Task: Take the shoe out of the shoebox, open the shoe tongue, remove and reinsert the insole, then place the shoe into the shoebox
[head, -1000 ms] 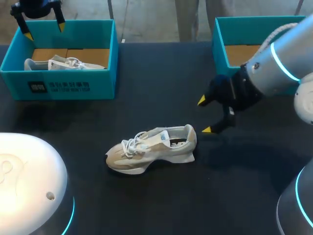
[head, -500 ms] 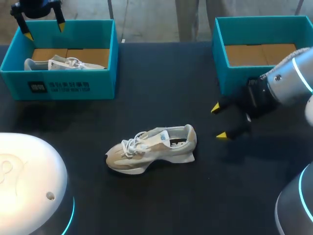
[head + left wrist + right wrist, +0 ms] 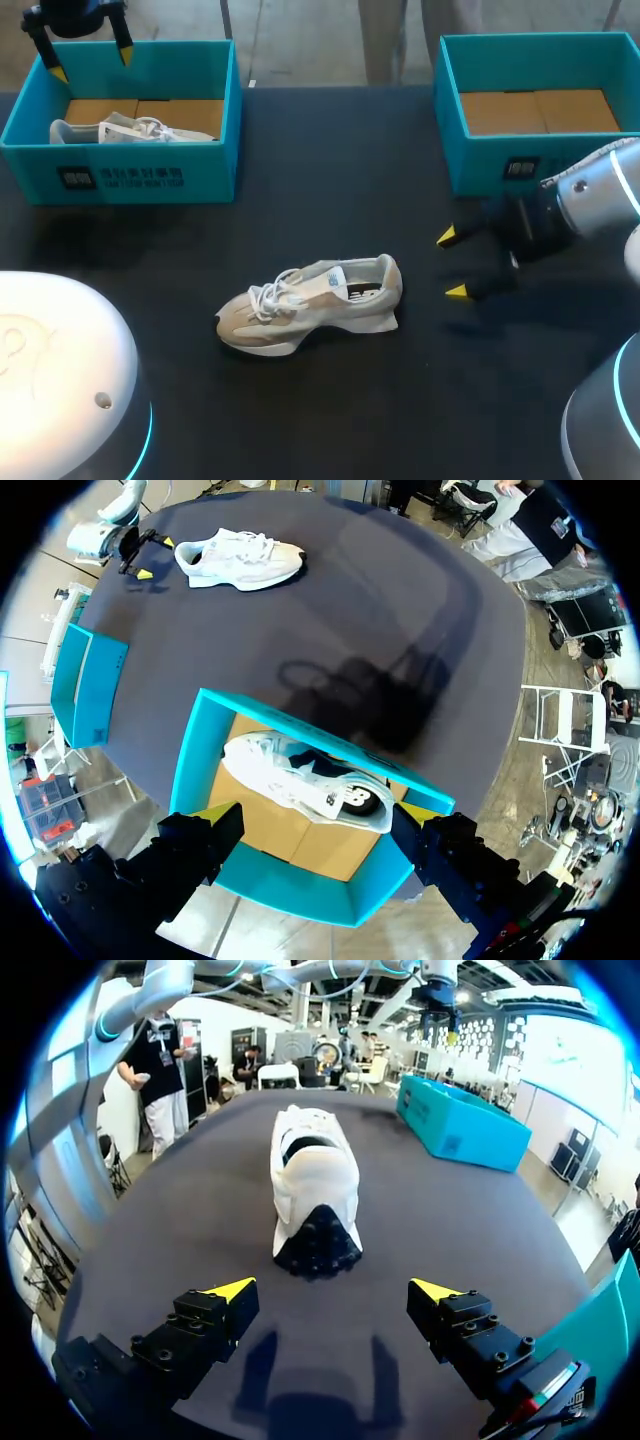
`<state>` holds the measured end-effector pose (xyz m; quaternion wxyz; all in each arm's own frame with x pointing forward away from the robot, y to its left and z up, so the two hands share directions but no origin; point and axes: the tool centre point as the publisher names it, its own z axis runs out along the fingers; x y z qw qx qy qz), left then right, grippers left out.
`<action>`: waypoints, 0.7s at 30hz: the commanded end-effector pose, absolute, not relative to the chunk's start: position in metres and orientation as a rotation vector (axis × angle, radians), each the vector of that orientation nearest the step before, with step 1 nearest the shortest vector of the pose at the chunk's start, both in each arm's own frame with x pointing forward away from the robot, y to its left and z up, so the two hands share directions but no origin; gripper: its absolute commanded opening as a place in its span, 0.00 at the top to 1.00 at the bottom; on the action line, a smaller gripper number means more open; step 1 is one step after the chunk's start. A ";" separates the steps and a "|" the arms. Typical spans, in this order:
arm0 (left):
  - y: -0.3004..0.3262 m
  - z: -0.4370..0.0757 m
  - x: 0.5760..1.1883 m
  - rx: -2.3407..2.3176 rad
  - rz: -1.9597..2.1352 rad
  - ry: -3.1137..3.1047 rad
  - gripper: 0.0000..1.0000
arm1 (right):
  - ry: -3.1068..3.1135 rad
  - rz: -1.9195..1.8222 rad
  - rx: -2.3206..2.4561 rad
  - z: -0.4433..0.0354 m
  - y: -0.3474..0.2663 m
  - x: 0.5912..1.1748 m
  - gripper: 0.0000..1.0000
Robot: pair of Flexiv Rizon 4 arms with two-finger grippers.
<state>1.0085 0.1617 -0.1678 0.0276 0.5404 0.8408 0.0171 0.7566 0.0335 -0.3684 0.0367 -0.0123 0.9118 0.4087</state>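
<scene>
A beige and white shoe (image 3: 310, 305) stands on its sole in the middle of the black table, toe to the left. My right gripper (image 3: 452, 263) hovers open just right of its heel, touching nothing. In the right wrist view the shoe (image 3: 310, 1185) lies ahead of the open gripper (image 3: 332, 1290), heel nearest. The left teal shoebox (image 3: 125, 175) holds a second white shoe (image 3: 130, 130). My left gripper (image 3: 92, 60) hangs open above that box's far left corner. In the left wrist view, box (image 3: 195, 770) and shoe (image 3: 300, 780) lie below the gripper (image 3: 318, 820).
A second teal shoebox (image 3: 530, 165) stands at the back right, holding only its cardboard floor, just behind my right arm. My arm bases fill the near left and near right corners. Black table surface (image 3: 330, 170) lies between the two boxes.
My right gripper has drawn back to the right and toward the near side, away from the shoe's heel, staying open. The shoe and the left arm have not moved.
</scene>
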 end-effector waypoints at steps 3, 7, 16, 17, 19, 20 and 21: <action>0.162 -0.168 1.008 1.669 0.056 2.596 0.00 | 2.785 1.279 -0.023 -0.375 0.038 0.753 0.00; 0.162 -0.168 1.008 1.669 0.056 2.596 0.00 | 2.778 1.290 -0.017 -0.377 0.046 0.751 0.00; 0.162 -0.168 1.008 1.669 0.056 2.596 0.00 | 2.784 1.290 0.005 -0.383 0.071 0.745 0.00; 0.162 -0.168 1.008 1.669 0.056 2.596 0.00 | 2.784 1.285 0.009 -0.384 0.073 0.746 0.00; 0.162 -0.168 1.008 1.669 0.056 2.596 0.00 | 2.782 1.288 0.010 -0.384 0.079 0.746 0.00; 0.162 -0.168 1.008 1.669 0.056 2.596 0.00 | 2.781 1.290 0.010 -0.384 0.081 0.746 0.00; 0.162 -0.168 1.008 1.669 0.056 2.596 0.00 | 2.780 1.293 0.008 -0.385 0.083 0.747 0.00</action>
